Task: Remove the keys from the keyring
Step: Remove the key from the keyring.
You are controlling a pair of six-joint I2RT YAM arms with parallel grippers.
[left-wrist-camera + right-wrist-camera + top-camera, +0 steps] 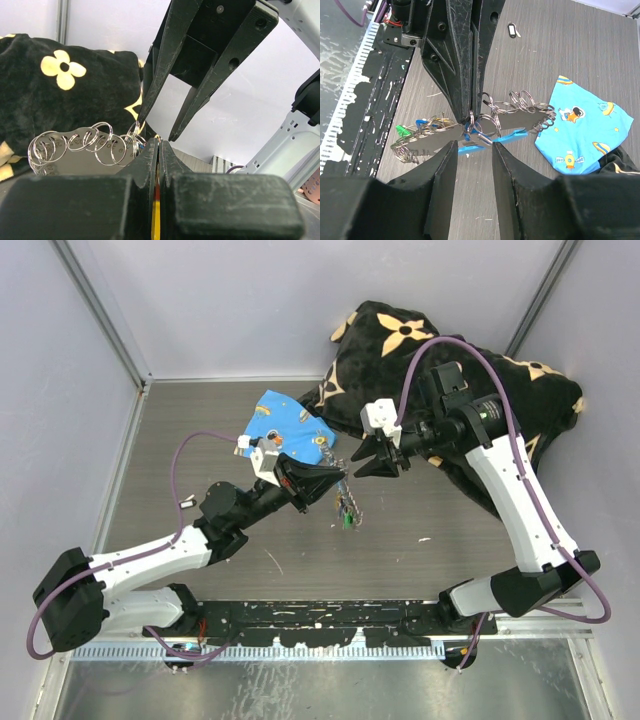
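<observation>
left hand (341,480): clenched on the keyring (470,134), lifted above the table (430,530) | right hand (358,468): released, fingers short of the keyring | keys (403,131): bunched at keyring's end

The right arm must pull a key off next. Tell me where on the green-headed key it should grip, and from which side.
Grip the green plastic key head: it sticks out past the wire rings at the end of the flat silver keyring plate nearest the arm bases. The left end effector is shut on the plate's middle, so probably come in from that free end.
</observation>
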